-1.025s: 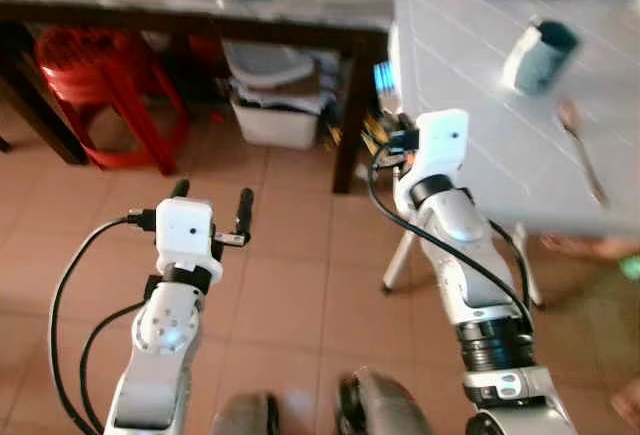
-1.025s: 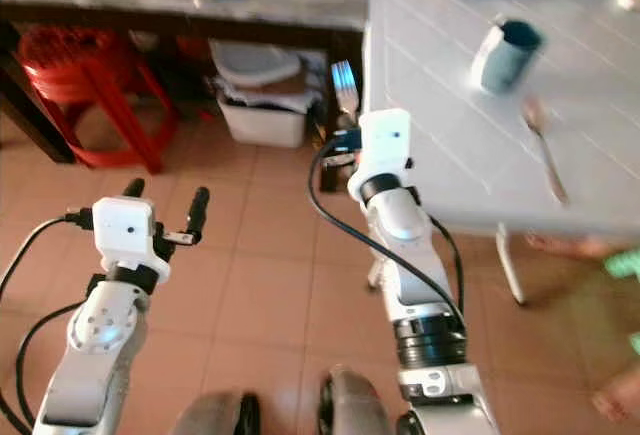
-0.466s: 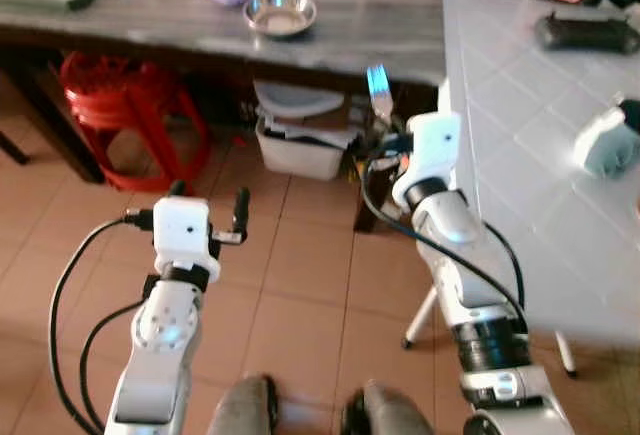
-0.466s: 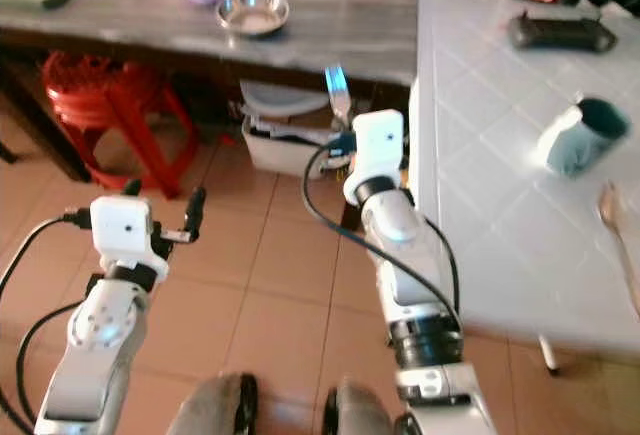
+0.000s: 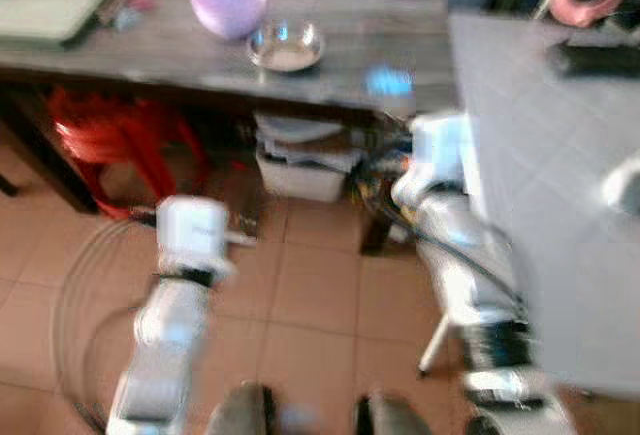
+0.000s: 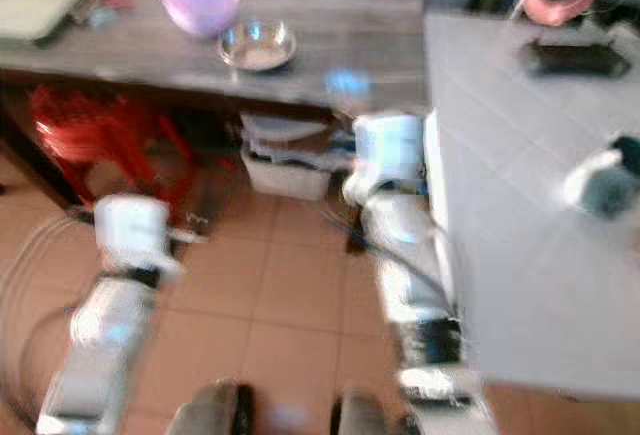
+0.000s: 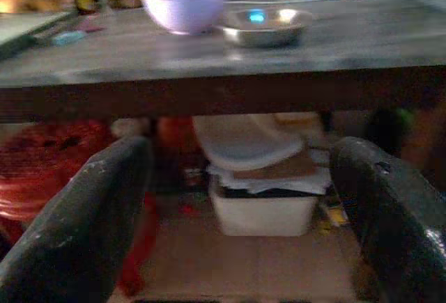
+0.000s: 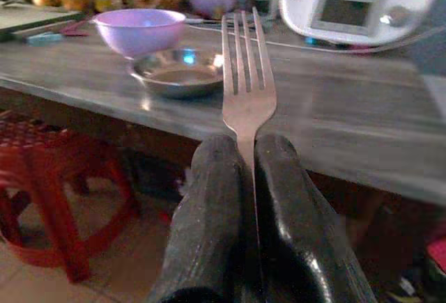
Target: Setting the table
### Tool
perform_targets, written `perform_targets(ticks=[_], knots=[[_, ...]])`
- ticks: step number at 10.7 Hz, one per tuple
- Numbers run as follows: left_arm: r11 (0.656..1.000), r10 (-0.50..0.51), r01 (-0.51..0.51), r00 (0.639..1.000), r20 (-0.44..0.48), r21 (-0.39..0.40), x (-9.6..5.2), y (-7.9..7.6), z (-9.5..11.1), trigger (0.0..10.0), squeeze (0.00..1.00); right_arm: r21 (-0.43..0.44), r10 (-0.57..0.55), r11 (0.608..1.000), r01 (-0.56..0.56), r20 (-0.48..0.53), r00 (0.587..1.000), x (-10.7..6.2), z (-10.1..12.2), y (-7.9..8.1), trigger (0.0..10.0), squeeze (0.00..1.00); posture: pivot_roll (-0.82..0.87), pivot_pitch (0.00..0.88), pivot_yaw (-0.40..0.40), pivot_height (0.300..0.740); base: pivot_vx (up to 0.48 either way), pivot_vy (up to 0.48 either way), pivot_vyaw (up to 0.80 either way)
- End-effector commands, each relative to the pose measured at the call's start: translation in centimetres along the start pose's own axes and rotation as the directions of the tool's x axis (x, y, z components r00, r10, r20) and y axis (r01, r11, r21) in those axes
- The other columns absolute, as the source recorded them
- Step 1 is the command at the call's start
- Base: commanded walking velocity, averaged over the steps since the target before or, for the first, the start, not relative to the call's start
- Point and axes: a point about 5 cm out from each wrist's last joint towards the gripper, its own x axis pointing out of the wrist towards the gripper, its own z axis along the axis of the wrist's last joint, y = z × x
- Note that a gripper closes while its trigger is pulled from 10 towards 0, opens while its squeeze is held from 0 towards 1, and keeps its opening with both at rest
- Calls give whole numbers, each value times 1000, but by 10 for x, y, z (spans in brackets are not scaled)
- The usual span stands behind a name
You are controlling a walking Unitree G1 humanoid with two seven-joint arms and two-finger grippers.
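The right pincer (image 8: 244,198) is clamped on the handle of a silver metal fork (image 8: 245,83), whose tines point upward and away, beyond the fingertips. Past the fork lies a dark grey wooden surface (image 8: 362,129) carrying a shallow steel bowl (image 8: 178,72) and a lilac plastic bowl (image 8: 139,30), with a white kitchen appliance (image 8: 362,3) further back. To the right of this pincer is a pale grey tiled surface (image 6: 520,175) holding a blurred teal cup (image 6: 605,180), probably where the fork came from. The head views are smeared, suggesting the robot is walking or turning. To do this step well, keep the grip firm and the fork steady while moving, then bring it over the dark wooden surface and lay it flat near the steel bowl, clear of the edge. The right arm is bent and raised in front of the body. The left arm is lower and forward over the terracotta floor tiles (image 5: 310,295), its left pincer (image 7: 237,198) empty with the fingers wide apart, facing a red plastic stool (image 7: 49,164) and a white storage box (image 7: 261,209) under the dark surface.
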Motion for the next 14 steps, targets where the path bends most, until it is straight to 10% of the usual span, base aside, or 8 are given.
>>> perform_targets(ticks=[1, 2, 3, 4, 8, 14], knots=[[1000, -20, 20, 1000, -2, -12, 0, -8, 0, 10000, 0, -11, -33, 999, 34, 16, 999, -2, 4, -13, 0, 0, 45, 169, -13, 740, 345, 334, 0], [1000, -23, 23, 1000, 3, 2, 0, -8, 0, 10000, 0, -9, -27, 1000, 27, 16, 1000, -2, 4, -12, 0, 0, 45, 169, -13, 740, 349, 330, 0], [999, -32, 31, 999, 13, 11, 0, -9, 2, 10000, 0, -15, -25, 1000, 25, 15, 1000, -2, 4, -12, 8667, 0, 45, 166, -12, 740, 352, 326, 0], [999, -38, 38, 999, 21, 11, 0, -10, 3, 10000, 0, -15, -26, 1000, 26, 11, 1000, -4, 3, -11, 10000, 0, 46, 163, -13, 740, 420, 0, 0], [999, -47, 48, 998, 48, -13, 1, -11, 9, 10000, 0, -80, -136, 987, 139, 45, 990, -38, -1, -27, 10000, 0, 37, 172, 1, 740, 438, 0, 0], [996, -79, 81, 994, 76, -25, 0, -14, 16, 10000, 0, -101, -186, 977, 189, 44, 982, -38, 0, -33, 10000, 0, 45, 170, 9, 740, 0, 0, -523]])
